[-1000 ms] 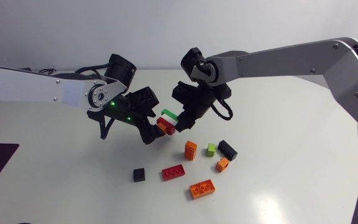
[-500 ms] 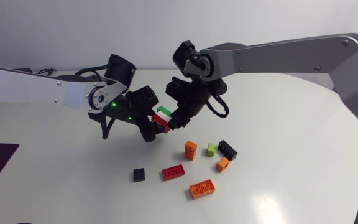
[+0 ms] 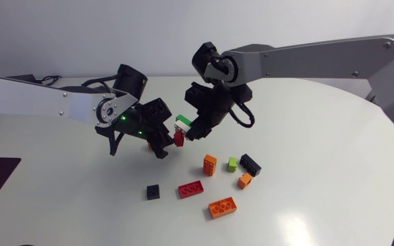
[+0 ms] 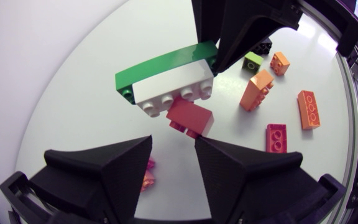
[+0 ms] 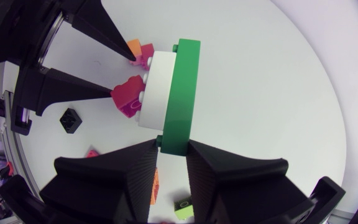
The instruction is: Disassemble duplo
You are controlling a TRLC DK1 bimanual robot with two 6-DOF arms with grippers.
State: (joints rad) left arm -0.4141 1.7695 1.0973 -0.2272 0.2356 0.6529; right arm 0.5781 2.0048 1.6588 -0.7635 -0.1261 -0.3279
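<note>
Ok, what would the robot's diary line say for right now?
right gripper: shut on green brick | white brick, red brick: attached to it | left gripper: open, by red brick

Loose bricks (image 3: 191, 188) across table (image 3: 320, 143) middle

Glossy plastic green brick (image 4: 166, 65); matte black fingers (image 4: 104, 168).

No legible text, labels, brands, numbers or signs in any view.
</note>
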